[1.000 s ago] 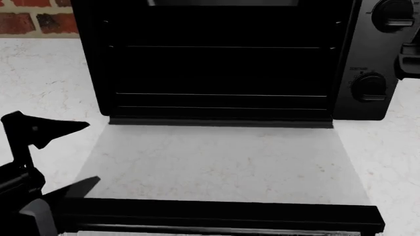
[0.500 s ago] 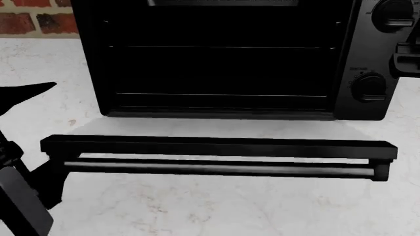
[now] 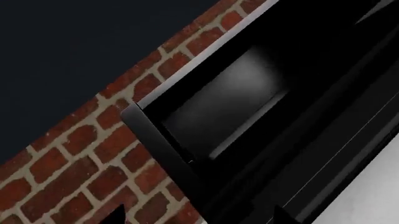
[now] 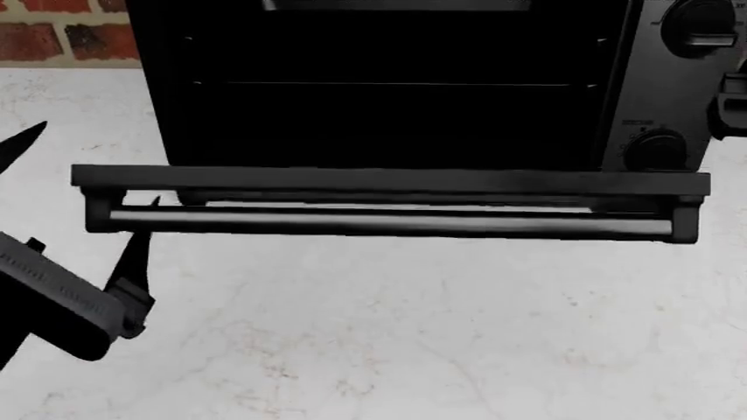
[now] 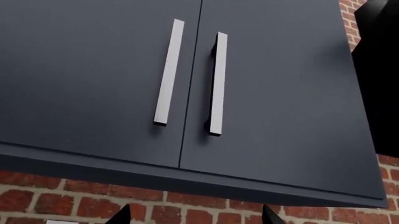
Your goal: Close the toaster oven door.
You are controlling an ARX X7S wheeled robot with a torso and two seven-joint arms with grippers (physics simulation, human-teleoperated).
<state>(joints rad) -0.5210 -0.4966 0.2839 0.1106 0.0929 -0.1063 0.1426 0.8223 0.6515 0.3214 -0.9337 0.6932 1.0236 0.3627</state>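
The toaster oven point(image 4: 386, 79) stands black and boxy at the back of the counter, its cavity showing wire racks. The toaster oven door point(image 4: 386, 181) is swung partway up, its frame strip and long bar handle point(image 4: 386, 223) facing me. At the door's left end my left gripper point(image 4: 96, 164) is open, one fingertip just under the handle's left end and the other out to the left. In the left wrist view the left gripper point(image 3: 199, 218) points at the oven's upper corner. My right gripper point(image 5: 196, 217) is open and empty, aimed at the dark wall cabinets.
Round black knobs point(image 4: 656, 150) sit on the oven's right panel, with part of my right arm point(image 4: 733, 103) beside them. White marble counter point(image 4: 408, 332) lies in front. A red brick wall point(image 4: 59, 35) runs behind. Dark wall cabinets point(image 5: 93, 70) with bar handles hang above.
The door has swung up from lying flat on the counter to partway raised. My left gripper has risen and moved back with the door's left end.
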